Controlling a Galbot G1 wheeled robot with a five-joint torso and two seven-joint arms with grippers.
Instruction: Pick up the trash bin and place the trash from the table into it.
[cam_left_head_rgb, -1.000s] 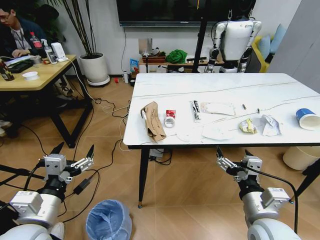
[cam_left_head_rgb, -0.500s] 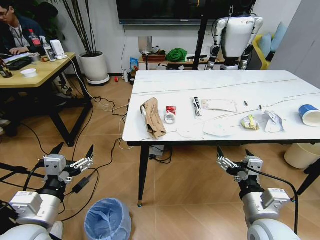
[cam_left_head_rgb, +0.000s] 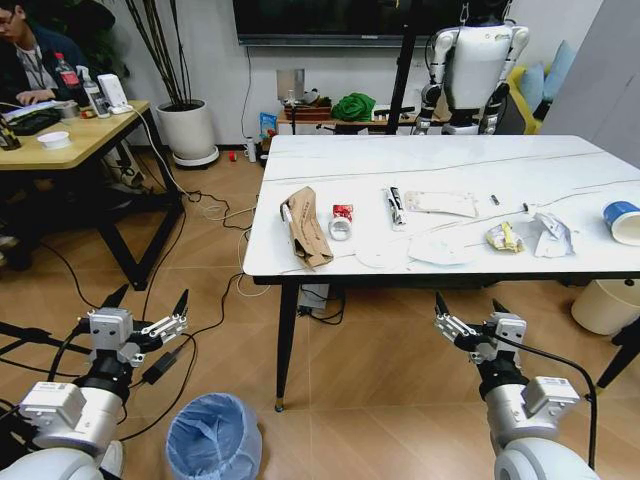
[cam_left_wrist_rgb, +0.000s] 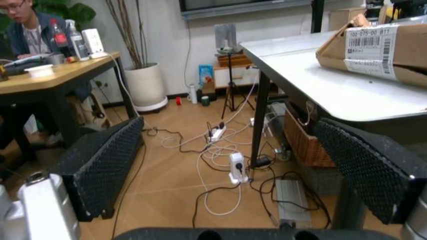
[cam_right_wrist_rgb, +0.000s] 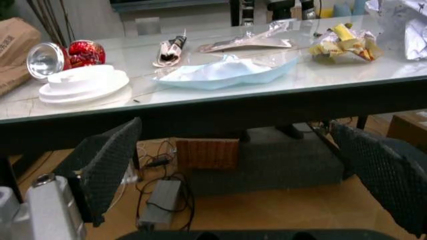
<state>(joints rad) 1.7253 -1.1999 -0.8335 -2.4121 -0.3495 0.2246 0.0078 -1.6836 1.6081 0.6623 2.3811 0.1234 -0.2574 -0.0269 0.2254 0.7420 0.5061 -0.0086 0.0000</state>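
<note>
Step in hand, as I read it: bin pickup, not started. Left claw (cam_left_head_rgb: 146, 304) spread wide, empty, held above the floor. Bin (cam_left_head_rgb: 214, 437) on the floor just below and inboard of it, blue liner open, untouched. Right claw (cam_left_head_rgb: 469, 311) also wide open, empty, just short of the tabletop (cam_left_head_rgb: 430, 160) edge. Beyond both claws, trash on top: cardboard (cam_left_head_rgb: 305, 229), red drink can, white paper (cam_left_head_rgb: 437, 249), yellow wrapper (cam_left_head_rgb: 503, 237), cup (cam_left_head_rgb: 623, 221) far right. Next move likely calls for lowering left claw to bin rim and pinching it.

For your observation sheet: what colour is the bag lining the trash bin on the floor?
Light blue; the trash bin shows best in the head view.
</note>
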